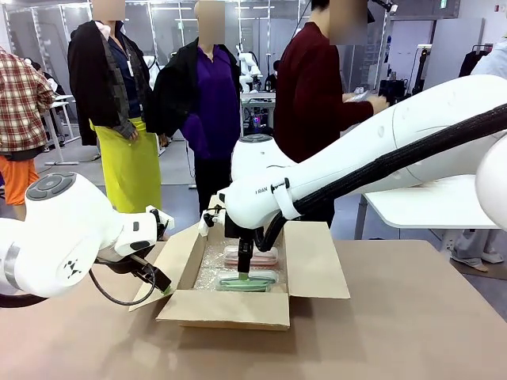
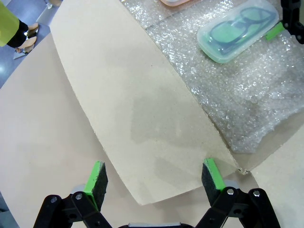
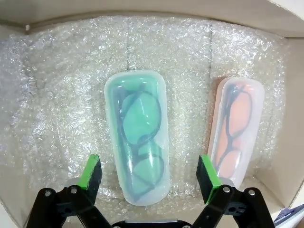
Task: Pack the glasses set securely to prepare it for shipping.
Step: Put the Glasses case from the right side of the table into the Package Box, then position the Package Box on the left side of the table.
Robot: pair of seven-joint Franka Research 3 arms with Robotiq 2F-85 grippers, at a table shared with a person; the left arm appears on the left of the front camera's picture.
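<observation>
right claw [image 3: 149, 173] hangs wide open astride the mint green case [image 3: 137, 128], gripping nothing; pale pink case [image 3: 236, 128] lies beside it on bubble wrap [image 3: 57, 95]. left claw [image 2: 154, 178] gapes empty over the box flap [image 2: 128, 109].

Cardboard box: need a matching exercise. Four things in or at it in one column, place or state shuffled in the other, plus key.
Things:
1. mint green case
2. pale pink case
3. left pincer
4. bubble wrap

Place or state:
A. open, at the left flap of the box
B. lines the box floor
C. lies in line between the open fingers of the right pincer
D. lies toward the box's far side, next to the other case

Pairs: 1-C, 2-D, 3-A, 4-B
</observation>
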